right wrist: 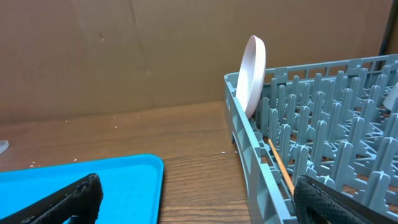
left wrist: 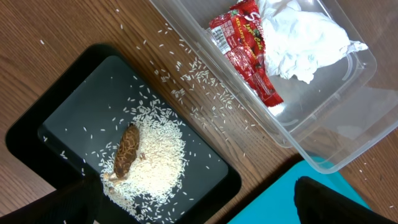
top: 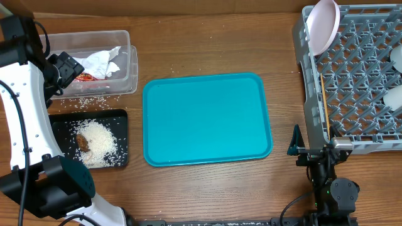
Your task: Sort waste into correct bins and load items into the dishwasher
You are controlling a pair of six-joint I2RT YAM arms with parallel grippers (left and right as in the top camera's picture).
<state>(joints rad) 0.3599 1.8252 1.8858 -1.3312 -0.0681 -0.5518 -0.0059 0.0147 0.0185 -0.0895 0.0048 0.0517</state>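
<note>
Left gripper spread, empty, near the black tray; rice and brown lump lie just ahead of it (napkins and red wrapper sit in the clear tub). Right gripper, likewise spread, beside the rack with upright plate.
</note>
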